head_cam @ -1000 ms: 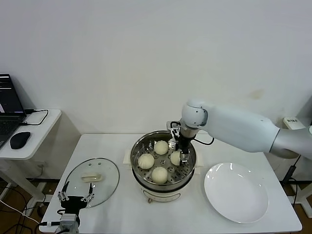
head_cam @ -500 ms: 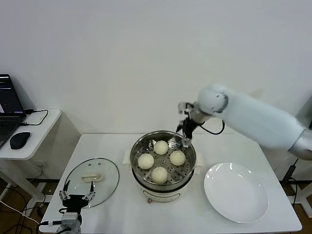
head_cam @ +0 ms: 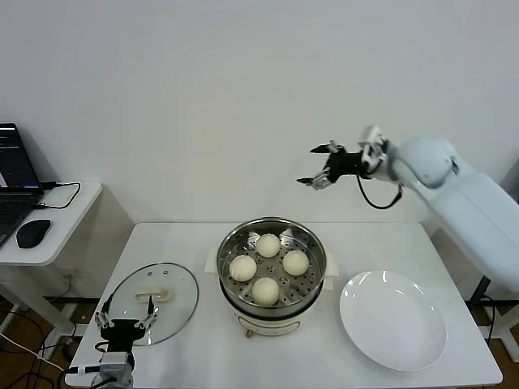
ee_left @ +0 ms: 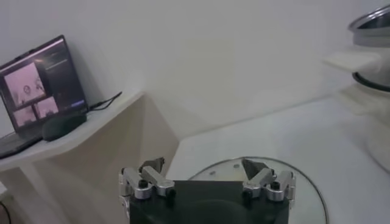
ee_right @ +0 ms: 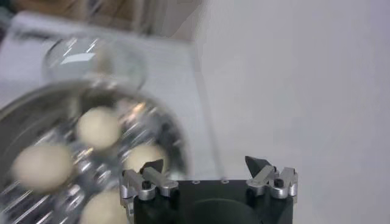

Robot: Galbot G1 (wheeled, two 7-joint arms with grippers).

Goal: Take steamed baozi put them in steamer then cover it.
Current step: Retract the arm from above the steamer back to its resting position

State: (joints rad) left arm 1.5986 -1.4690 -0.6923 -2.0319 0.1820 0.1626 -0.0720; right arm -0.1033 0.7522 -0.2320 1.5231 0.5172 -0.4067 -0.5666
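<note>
While four buns [head_cam: 268, 267] are sitting on the holed tray inside the steamer [head_cam: 272, 275] at the middle of the table [head_cam: 211, 340], the right gripper [head_cam: 319, 167] is hanging high above the pot's far rim, its fingers spread wide and holding nothing. Low at the table's near left edge, the left gripper [head_cam: 126, 323] is waiting over the glass lid [head_cam: 154, 301], fingers spread wide too, gripping nothing. A white plate [head_cam: 393, 319] is lying to the steamer's right.

right gripper [head_cam: 320, 166]: raised, agape (empty) | left gripper [head_cam: 126, 322]: low, agape
</note>
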